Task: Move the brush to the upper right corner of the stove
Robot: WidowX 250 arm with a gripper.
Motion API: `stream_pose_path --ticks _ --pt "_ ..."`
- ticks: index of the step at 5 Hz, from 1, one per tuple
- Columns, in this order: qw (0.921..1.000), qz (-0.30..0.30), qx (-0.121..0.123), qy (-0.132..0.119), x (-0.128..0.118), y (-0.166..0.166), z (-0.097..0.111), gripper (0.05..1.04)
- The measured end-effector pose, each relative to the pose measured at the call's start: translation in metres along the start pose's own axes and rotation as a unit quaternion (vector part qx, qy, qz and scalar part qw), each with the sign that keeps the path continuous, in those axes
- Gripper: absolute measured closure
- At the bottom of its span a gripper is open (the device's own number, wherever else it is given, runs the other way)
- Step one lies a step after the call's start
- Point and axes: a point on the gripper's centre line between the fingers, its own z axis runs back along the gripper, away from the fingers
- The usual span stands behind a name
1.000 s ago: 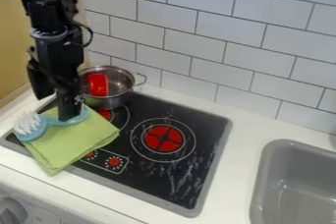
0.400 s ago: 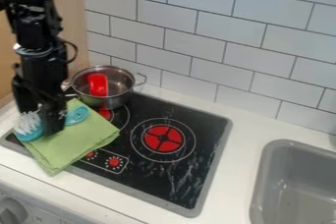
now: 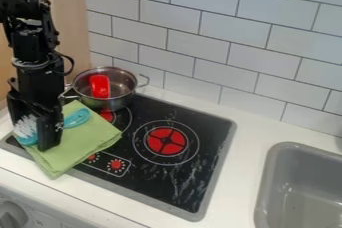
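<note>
Nearest, a control knob (image 3: 12,215) sits at the lower left, below the white worktop (image 3: 87,197); the sink (image 3: 290,197) is at the right. The stove (image 3: 150,182) carries a folded green cloth (image 3: 83,139) at its left side. The brush (image 3: 77,117) lies on this cloth, bristles up, well apart from the target corner (image 3: 229,122). The claw (image 3: 41,139) stands beside the bristled head; it is open, not clenched on the brush.

Caution: a grip on the rounded head may let the brush twist or slip during lifting. Pressing too low may bunch the cloth or drag it along.

Farther back, the metal pot (image 3: 120,84), holding a red object (image 3: 100,86), stands close to the handle. A low path rightward may strike it. Beyond is the tiled wall (image 3: 200,47); overshoot at the rear corner risks contact.
</note>
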Motion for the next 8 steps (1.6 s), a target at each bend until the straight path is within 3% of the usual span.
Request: stream_pose_path --ticks 1,3,4,6,8 --pt "1.0000 -0.002 0.002 0.000 0.000 0.001 0.000 0.326" --pt "0.9996 -0.029 -0.005 -0.003 0.004 -0.005 0.001 0.327" --pt "0.9986 -0.050 -0.009 -0.012 0.008 -0.012 0.011 0.327" --pt "0.9924 -0.116 0.014 -0.038 0.043 -0.031 0.043 0.327" --pt "0.9763 -0.201 0.017 -0.080 0.094 -0.075 0.067 0.327"
